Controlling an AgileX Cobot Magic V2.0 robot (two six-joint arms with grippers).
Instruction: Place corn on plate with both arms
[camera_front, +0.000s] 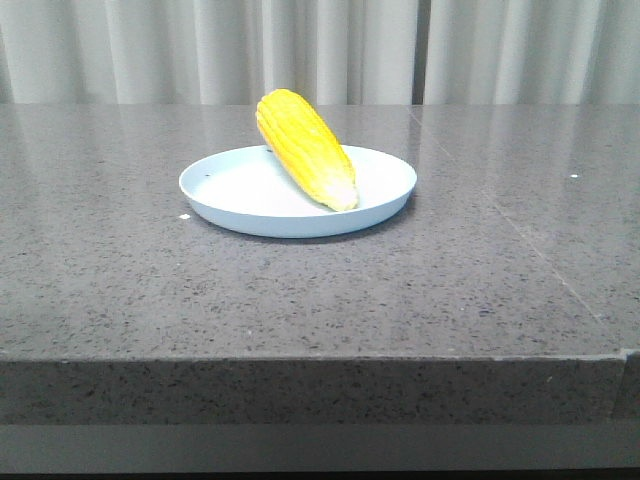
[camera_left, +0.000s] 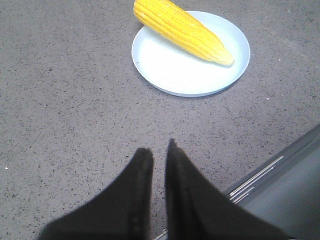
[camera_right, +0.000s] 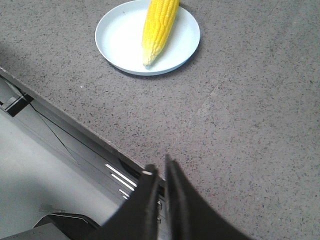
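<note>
Both claws (camera_left: 159, 150) (camera_right: 161, 170) closed, corn (camera_front: 305, 148) overhangs plate's (camera_front: 230, 205) rim.

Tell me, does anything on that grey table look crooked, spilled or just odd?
Only one thing: the bright yellow corn cob lies slantwise on the round pale blue-white plate, its paler tip inside and its thick end propped on the far rim and poking past it. Nothing looks spilled or broken. Both grippers are shut, well away from the plate.

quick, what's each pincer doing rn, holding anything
Left pincer: closed, holding nothing.
Right pincer: closed, holding nothing.
</note>
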